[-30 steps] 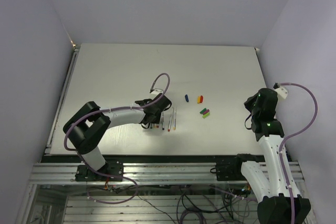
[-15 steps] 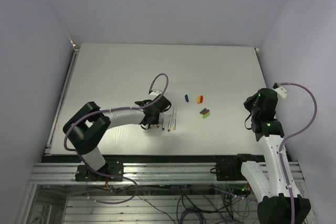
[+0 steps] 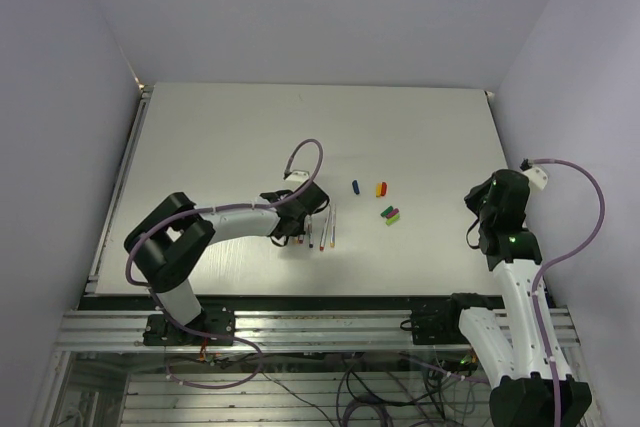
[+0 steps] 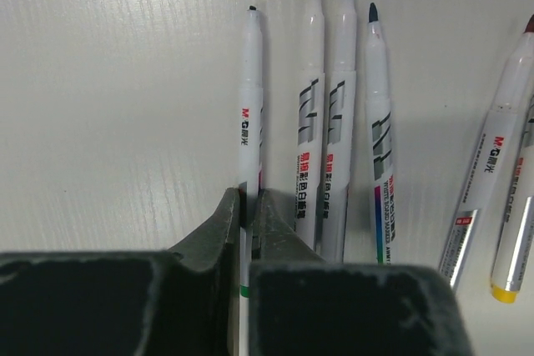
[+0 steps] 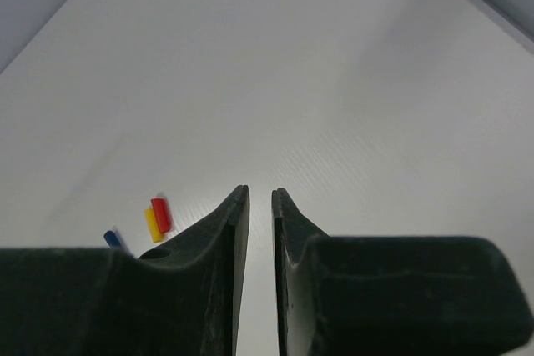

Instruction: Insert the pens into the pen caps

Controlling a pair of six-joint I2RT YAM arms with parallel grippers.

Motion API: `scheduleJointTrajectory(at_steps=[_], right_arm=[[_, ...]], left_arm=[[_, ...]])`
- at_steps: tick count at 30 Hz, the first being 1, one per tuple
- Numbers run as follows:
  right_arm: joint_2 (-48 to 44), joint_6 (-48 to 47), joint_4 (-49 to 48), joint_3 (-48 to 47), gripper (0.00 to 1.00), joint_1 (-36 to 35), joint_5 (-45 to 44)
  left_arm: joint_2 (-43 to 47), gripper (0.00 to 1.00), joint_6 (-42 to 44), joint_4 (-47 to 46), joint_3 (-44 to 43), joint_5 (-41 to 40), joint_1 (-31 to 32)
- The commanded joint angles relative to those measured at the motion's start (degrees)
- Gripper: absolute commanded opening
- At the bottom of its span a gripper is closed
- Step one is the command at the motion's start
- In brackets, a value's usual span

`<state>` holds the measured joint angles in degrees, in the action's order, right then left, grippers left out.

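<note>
Pens [image 3: 322, 231] lie side by side on the table [image 3: 220, 137]. The left tool [image 4: 248, 203] has its jaws pressed together on the leftmost pen [image 4: 252, 97], gripping the barrel low down, with the dark tip pointing away from the wrist camera. Just right of that pen, three others lie parallel to it: the first two touch each other and the third lies slightly apart. None of them is between the jaws. At the right edge of that view more pens lie slanted, one with a yellow end.

From above, the caps sit to the right of the row and apart from it: a blue cap [image 3: 355, 186], a red and yellow pair [image 3: 380, 188] touching, and a green, purple and lime green trio nearer the arms.

The right tool [image 5: 259, 195] hangs over the table's right side, well apart from everything. Its jaws are a narrow slit apart, with nothing between them.

The table is matt white and faintly grained. Pale lilac walls [image 3: 300, 17] enclose it, and a metal frame [image 3: 320, 327] runs along its near edge.
</note>
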<state>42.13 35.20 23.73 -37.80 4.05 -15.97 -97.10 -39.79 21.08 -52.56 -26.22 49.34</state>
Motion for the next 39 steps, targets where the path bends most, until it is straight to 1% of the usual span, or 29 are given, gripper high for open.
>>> scheduleJointTrajectory(at_steps=[1, 6, 16, 20, 24, 26, 28, 32, 35, 37, 39], right_arm=[[-0.77, -0.43, 0.57, -0.23, 0.17, -0.19, -0.45], [0.95, -1.26, 1.57, -1.32, 0.15, -0.19, 0.84], [6.20, -2.65, 1.01, -3.45, 0.20, -0.26, 6.14], [8.24, -3.02, -0.64, -2.92, 0.19, -0.33, 10.28], [10.66, -2.77, -2.50, -1.98, 0.16, -1.10, 14.44], [11.95, -2.91, -3.16, -1.88, 0.15, -2.71, 14.55], [13.57, -2.90, -3.54, -2.23, 0.15, -5.77, 12.34], [18.34, -1.11, -4.11, -4.06, 0.16, -15.50, 6.95], [22.81, 0.55, -4.80, -5.63, 0.18, -21.69, 4.93], [25.26, 1.02, -5.22, -6.63, 0.21, -24.39, 3.76], [27.45, 1.01, -5.60, -7.51, 0.25, -26.21, 2.92]], left_arm=[[-3.87, 0.07, -3.25, 5.74, 2.96, 2.71, 0.29], [-2.05, 0.07, -4.78, 5.82, 3.84, 1.16, 0.24], [3.76, 0.07, -1.71, 9.76, -1.66, -9.79, 0.27], [6.77, 0.07, -0.76, 8.58, -3.71, -12.41, 0.27], [9.72, 0.07, 0.31, 5.10, -4.39, -13.57, 0.27], [11.19, 0.07, 0.81, 3.05, -4.33, -14.45, 0.24], [12.29, 0.07, 1.44, 0.86, -4.40, -15.22, 0.29], [12.65, 0.07, 3.77, -1.63, -5.03, -15.05, 0.24], [12.74, 0.07, 5.82, -3.85, -4.89, -12.82, 0.16], [13.75, 0.07, 6.83, -6.36, -3.58, -10.12, 0.20], [14.39, 0.07, 7.24, -8.22, -2.48, -8.52, 0.23]])
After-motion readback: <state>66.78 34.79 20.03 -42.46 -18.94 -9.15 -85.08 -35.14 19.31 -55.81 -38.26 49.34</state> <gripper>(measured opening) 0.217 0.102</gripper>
